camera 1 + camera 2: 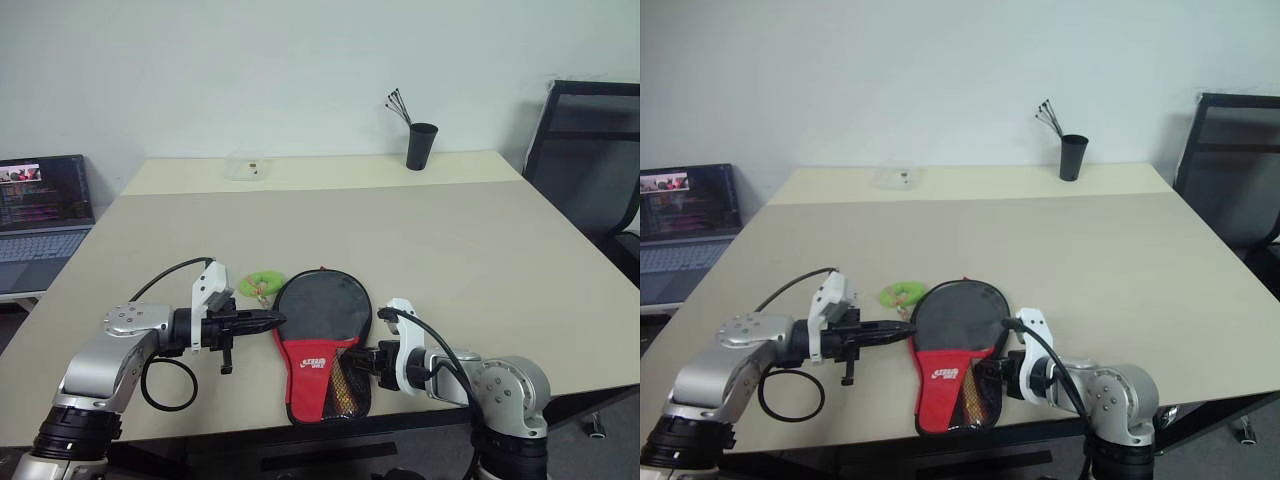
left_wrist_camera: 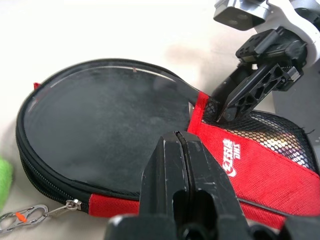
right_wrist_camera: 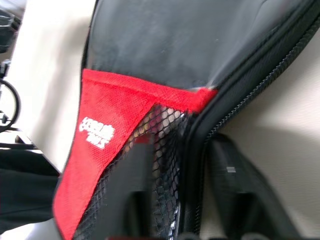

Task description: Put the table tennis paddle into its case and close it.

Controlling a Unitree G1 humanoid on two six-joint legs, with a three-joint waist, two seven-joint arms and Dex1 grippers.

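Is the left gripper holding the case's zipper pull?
No: the left gripper is shut above the case; the zipper pull lies free beside it.

Even, diffuse indoor light is falling from above, leaving only soft shadows under the case (image 1: 322,340) on the desk (image 1: 470,250). No glare is showing. The right end effector (image 3: 182,200) is appearing blurred and out of focus.
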